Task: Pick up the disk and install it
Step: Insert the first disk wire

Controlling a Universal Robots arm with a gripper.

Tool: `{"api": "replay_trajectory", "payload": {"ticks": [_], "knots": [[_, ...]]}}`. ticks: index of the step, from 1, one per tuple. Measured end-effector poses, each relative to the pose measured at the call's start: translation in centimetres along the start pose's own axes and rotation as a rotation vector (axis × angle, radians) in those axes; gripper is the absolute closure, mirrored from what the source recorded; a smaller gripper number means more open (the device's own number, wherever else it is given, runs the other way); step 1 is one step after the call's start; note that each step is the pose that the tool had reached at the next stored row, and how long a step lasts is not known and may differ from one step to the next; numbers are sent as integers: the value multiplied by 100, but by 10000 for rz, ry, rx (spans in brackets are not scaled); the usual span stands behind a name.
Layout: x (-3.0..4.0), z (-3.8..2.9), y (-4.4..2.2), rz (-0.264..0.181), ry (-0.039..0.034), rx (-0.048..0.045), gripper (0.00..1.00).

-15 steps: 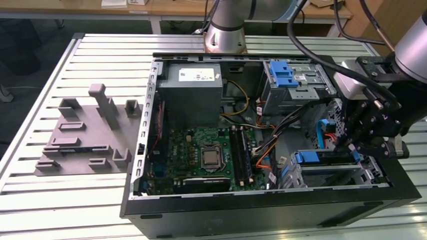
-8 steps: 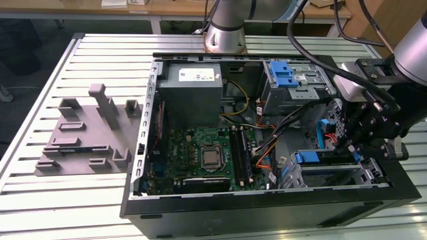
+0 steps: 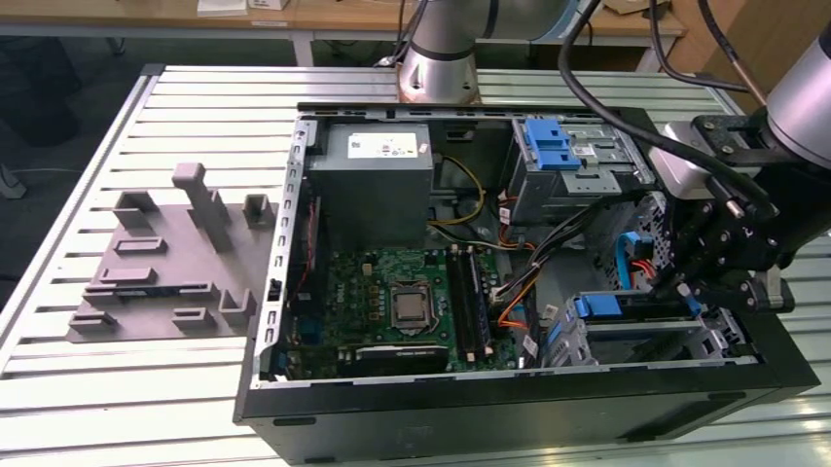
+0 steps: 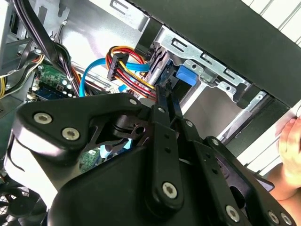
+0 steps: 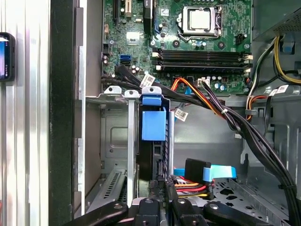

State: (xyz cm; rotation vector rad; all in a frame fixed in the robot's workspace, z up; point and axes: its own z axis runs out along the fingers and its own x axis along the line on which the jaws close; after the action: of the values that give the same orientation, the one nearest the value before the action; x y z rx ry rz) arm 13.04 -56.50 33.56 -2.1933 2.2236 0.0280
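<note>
The disk (image 3: 624, 306) sits in the lower drive cage (image 3: 663, 341) at the front corner of the open computer case, toward the exterior view's right. Its blue end tab (image 5: 154, 123) stands at the cage mouth in the first wrist view, with the disk's dark edge (image 5: 151, 157) running back between the cage walls. The tab (image 4: 186, 75) appears again in the second wrist view. My black gripper (image 3: 678, 284) hangs over that cage. Its thin fingers are shut together with nothing between them, and the gripper (image 4: 165, 87) (image 5: 162, 182) points at the disk's cable end.
Red, yellow and orange power cables (image 5: 193, 186) and a blue data cable (image 5: 221, 172) crowd the gripper tips. The motherboard (image 3: 403, 302), grey power-supply box (image 3: 377, 185) and upper cage with blue latch (image 3: 552, 146) fill the case. A grey fixture plate (image 3: 169, 253) lies beside it. A hand (image 4: 290, 141) is outside the case.
</note>
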Motion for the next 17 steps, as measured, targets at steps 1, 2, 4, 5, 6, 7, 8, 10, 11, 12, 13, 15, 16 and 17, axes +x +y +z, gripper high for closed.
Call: {"api": "replay_trajectory", "payload": {"ticks": [1, 2, 4, 5, 6, 7, 8, 10, 11, 12, 13, 15, 16, 17], "knots": [[0, 1, 0, 2, 0, 0, 83], [0, 5, -1, 3, -3, 0, 83], [1, 12, -2, 8, -7, -2, 83], [1, 15, -2, 10, -8, -2, 83], [1, 19, -2, 12, -10, -3, 83], [1, 23, -2, 14, -11, -3, 83], [2, 26, -3, 17, -10, -3, 83], [3, 35, -5, 21, -11, -4, 83], [3, 40, -6, 24, -13, -5, 83], [4, 45, -7, 26, -12, -6, 83], [4, 50, -8, 29, -13, -7, 83], [5, 58, -11, 34, -10, -8, 83], [5, 62, -13, 36, -9, -8, 83], [6, 66, -14, 38, -9, -9, 83]]}}
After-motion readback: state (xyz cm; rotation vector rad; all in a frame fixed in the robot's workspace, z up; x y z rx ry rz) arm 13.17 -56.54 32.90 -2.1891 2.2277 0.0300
